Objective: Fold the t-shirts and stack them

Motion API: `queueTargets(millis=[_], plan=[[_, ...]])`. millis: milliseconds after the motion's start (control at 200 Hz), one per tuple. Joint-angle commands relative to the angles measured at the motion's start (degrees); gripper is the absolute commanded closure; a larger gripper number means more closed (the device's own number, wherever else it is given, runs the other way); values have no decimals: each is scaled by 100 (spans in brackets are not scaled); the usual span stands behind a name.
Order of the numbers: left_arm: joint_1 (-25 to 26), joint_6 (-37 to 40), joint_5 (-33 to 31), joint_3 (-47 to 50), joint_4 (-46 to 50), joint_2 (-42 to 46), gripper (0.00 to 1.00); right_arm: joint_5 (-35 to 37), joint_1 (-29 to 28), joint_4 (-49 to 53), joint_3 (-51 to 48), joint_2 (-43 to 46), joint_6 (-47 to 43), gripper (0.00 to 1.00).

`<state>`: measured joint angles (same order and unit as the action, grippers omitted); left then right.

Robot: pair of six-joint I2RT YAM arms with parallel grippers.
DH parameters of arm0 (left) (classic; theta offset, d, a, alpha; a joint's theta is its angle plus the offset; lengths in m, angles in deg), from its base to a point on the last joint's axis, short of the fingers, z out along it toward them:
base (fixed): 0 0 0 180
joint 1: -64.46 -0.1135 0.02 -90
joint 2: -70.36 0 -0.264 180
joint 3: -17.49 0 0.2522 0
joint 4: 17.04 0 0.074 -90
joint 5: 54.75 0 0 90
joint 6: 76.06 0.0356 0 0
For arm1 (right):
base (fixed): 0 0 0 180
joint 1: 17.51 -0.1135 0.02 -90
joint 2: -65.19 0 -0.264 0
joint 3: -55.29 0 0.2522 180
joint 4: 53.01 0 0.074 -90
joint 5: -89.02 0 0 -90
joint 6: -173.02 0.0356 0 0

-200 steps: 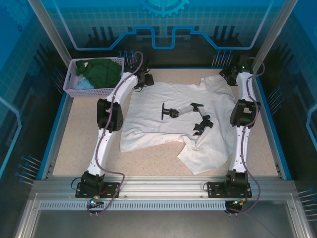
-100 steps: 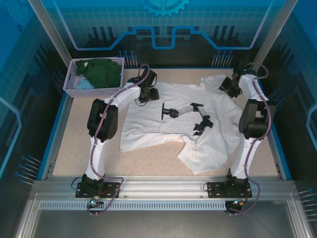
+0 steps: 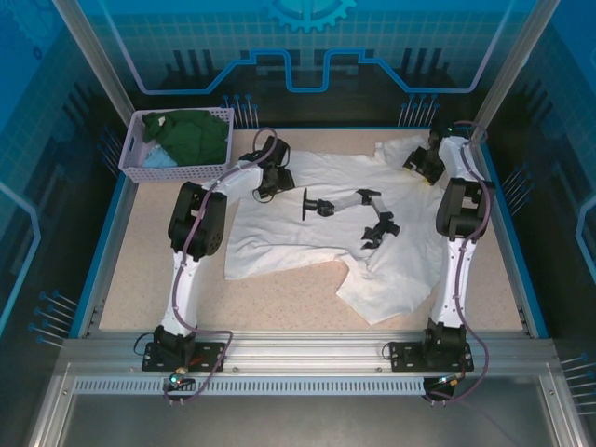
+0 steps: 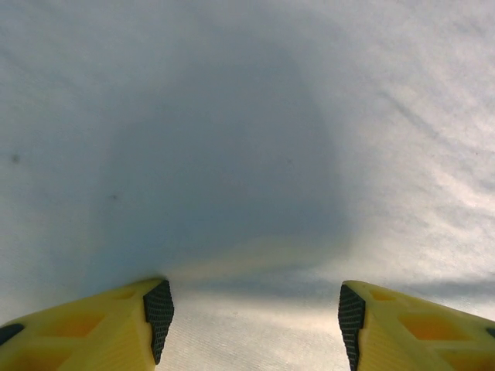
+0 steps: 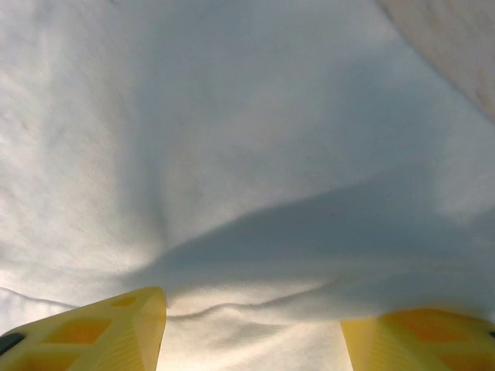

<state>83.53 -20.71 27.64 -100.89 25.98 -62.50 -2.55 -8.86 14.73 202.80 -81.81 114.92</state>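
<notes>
The white t-shirt point(image 3: 307, 233) is spread out, print up, in the middle of the bench point(image 3: 168, 270), and it is not yet folded. In the last second both arms have been pulled in from the far corners. The left fingers point(image 4: 93, 328) are now set over the shirt at 11 o'clock, and the right fingers point(image 5: 93, 328) at 1 o'clock. Both pairs are held apart. A ridge of cloth lies between the right pair, perhaps just let go. A first fold seems near. At 10 o'clock, the lavender basket point(image 3: 168, 173) holds a dark green t-shirt point(image 3: 196, 135) and a light blue t-shirt point(image 3: 160, 158).
</notes>
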Motion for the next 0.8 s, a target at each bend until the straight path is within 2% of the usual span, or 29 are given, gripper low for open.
queueTargets(millis=[0, 165, 175, 250, 325, 405, 480, 590, 685, 790], plan=[[-218, -94, 44, -366, 119, -464, 38, -280, -21, 592, 961, -971, 118, 36], [-331, 36, 23, -1004, 485, -657, 33, -552, -17, 654, 2043, -1437, 219, 27], [-338, 42, 34, -1020, 502, -643, 32, -570, -13, 651, 2074, -1430, 222, 24], [-329, 87, 130, -994, 530, -425, 25, -704, -34, 719, 2132, -1216, 188, 21], [-292, 108, 234, -826, 487, -51, 17, -599, -122, 693, 1796, -629, 76, 19], [-216, 124, 270, -644, 471, 430, 9, -433, -283, 400, 891, 343, -38, 17], [-113, 130, 194, -371, 439, 998, 6, -251, -519, 19, -437, 1549, -94, 17], [191, -81, 20, 870, -213, 2115, 3, 170, -1020, -642, -2673, 3339, -10, 16], [604, -416, -332, 2009, -543, 2999, 4, 458, -1511, -782, -4306, 4629, 330, 16], [935, -1043, -313, 3439, -994, 3918, 15, 675, -2102, -866, -6061, 6025, 813, 19]])
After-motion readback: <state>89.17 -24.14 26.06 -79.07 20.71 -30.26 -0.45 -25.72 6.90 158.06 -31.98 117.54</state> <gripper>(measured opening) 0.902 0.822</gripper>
